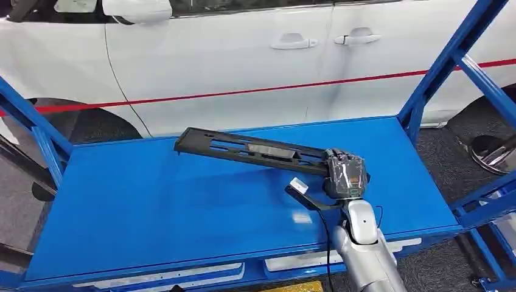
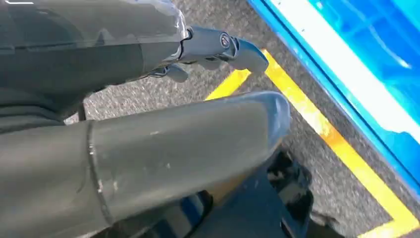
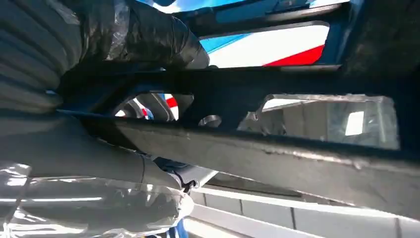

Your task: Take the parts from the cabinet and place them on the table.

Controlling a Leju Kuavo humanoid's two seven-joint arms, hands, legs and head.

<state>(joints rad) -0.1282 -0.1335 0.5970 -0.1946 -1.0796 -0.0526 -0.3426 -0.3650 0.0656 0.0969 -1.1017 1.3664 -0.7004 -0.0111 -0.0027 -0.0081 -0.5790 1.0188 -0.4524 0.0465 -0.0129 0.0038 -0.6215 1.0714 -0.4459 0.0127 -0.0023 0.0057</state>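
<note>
Part (image 1: 249, 149), long and black, gripped at one end by right hand (image 1: 345, 173) over blue worktop (image 1: 152, 207) (far end seemingly touching); grip kept closed. Left hand (image 2: 148, 148) empty, fingers (image 2: 223, 47) apart.

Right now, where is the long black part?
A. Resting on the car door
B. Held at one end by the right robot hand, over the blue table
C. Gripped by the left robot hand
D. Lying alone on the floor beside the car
B: the head view shows the right robot hand gripping one end of the long black part, which stretches across the blue table.
</note>
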